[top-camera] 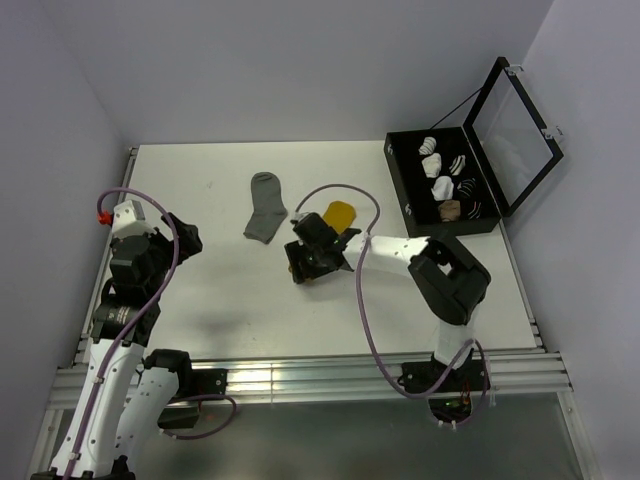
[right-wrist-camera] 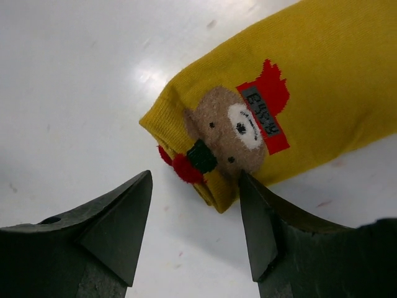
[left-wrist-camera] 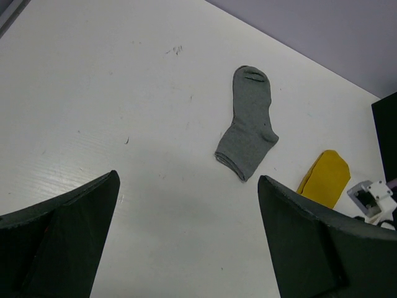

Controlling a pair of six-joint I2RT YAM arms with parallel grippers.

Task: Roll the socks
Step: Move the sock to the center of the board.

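A white flat surface (top-camera: 200, 300) fills most of the overhead view, with both arms bolted at its near edge. At its far right corner stands a black rectangular case (top-camera: 396, 180) with its clear-paned lid (top-camera: 515, 130) tipped open. Inside it lie small sock bundles, some white (top-camera: 430, 145), some black-and-white striped (top-camera: 458, 163) and one tan (top-camera: 450, 210). The white-and-black right arm (top-camera: 450, 275) reaches leftward across the middle of the surface, while the left arm (top-camera: 135, 260) is folded back over the left side, well apart from both socks. The plain grey fabric sock (top-camera: 266, 207) (left-wrist-camera: 250, 121) lies flat and unrolled near the far centre, its cuff end nearer the arms, and nothing touches it. Just to its right lies the mustard-yellow fabric sock (top-camera: 340, 213) (left-wrist-camera: 325, 178) (right-wrist-camera: 298, 93), also flat, partly covered from above by the right wrist. The right hand (top-camera: 305, 262) (right-wrist-camera: 195, 177) sits low over this sock with its two dark fingers spread apart. The sock's near end lies between their tips, and the pictures do not settle whether either finger presses on the cloth. The left hand (top-camera: 185, 235) (left-wrist-camera: 187, 180) hangs above bare surface, fingers wide apart with nothing between them. On the yellow sock near the right fingers is a small brown bear face with a red patch (right-wrist-camera: 267, 93) and a grey label.
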